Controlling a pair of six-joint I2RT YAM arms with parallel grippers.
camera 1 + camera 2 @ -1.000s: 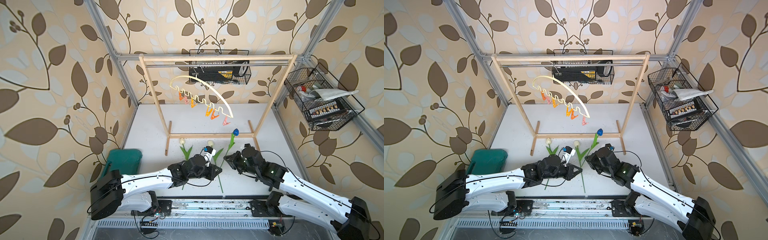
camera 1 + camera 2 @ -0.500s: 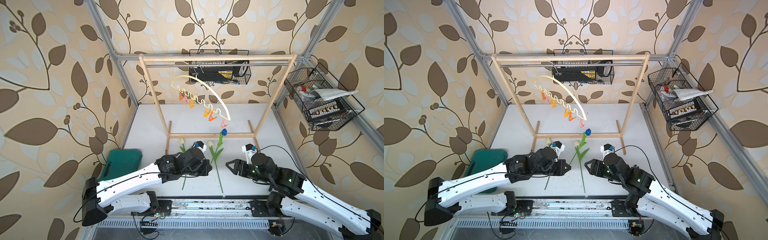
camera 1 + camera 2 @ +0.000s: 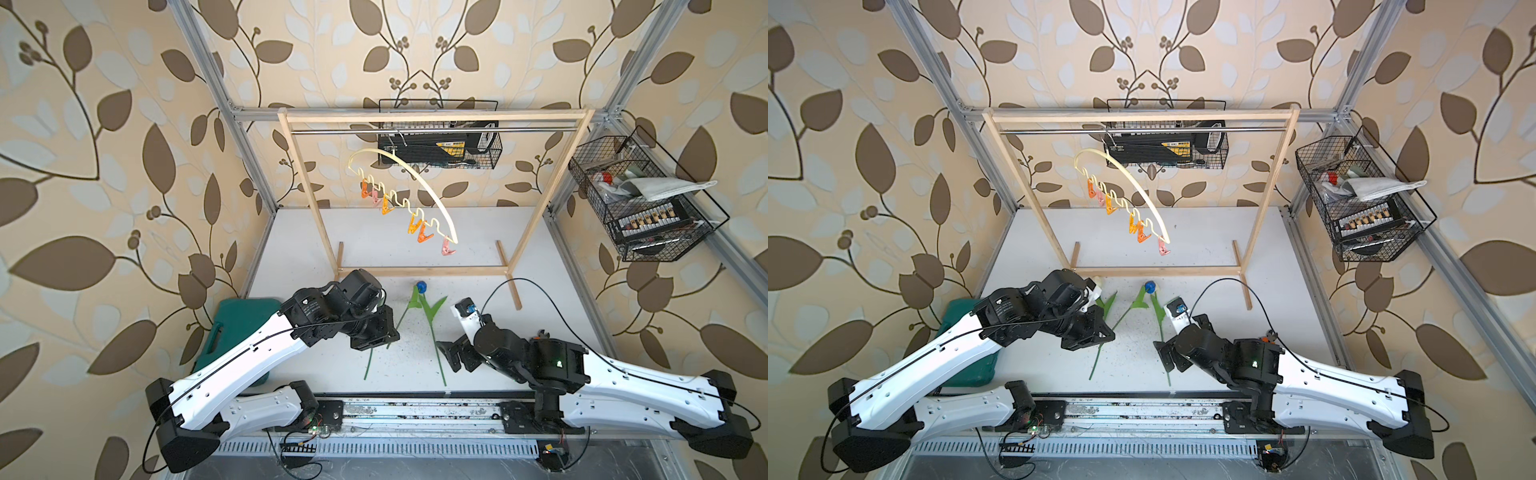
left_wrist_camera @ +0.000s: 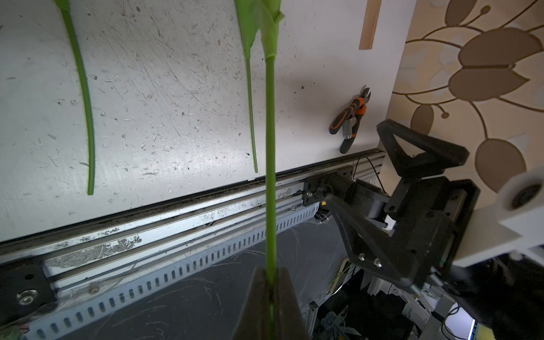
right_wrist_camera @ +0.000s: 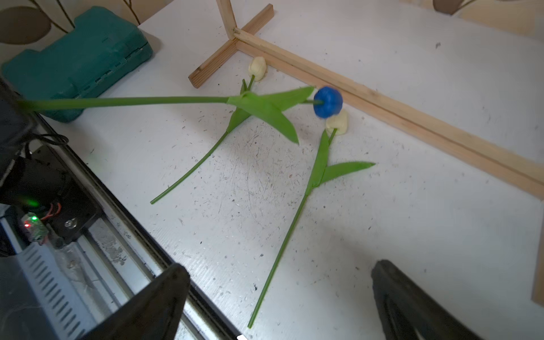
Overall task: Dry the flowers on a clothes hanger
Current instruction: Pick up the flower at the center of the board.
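My left gripper [image 4: 270,272] is shut on the thin green stem [image 4: 270,147] of the blue-headed flower [image 5: 327,101] and holds it off the white table; both top views show its blue head [image 3: 421,286] [image 3: 1150,286]. Two cream-headed flowers [image 5: 257,68] [image 5: 337,122] lie flat on the table with their stems toward the front rail. My right gripper [image 5: 278,266] hangs open above the nearer stem [image 5: 279,250] and holds nothing; both top views show it [image 3: 451,357] [image 3: 1167,357]. The clothes hanger [image 3: 432,195] [image 3: 1144,191] hangs from the rack's rod with orange and pink clothespins [image 3: 424,237] along its wavy bar.
The wooden rack [image 3: 436,118] stands across the back, its base bar [image 5: 382,117] just behind the flower heads. A green case [image 3: 237,320] lies at the left edge. Orange-handled cutters [image 4: 350,117] lie at the front right. Wire baskets [image 3: 640,208] hang on the walls.
My right gripper opened, let go of the blue flower and drew back toward the front rail. My left gripper kept the stem and carried the blue head leftward.
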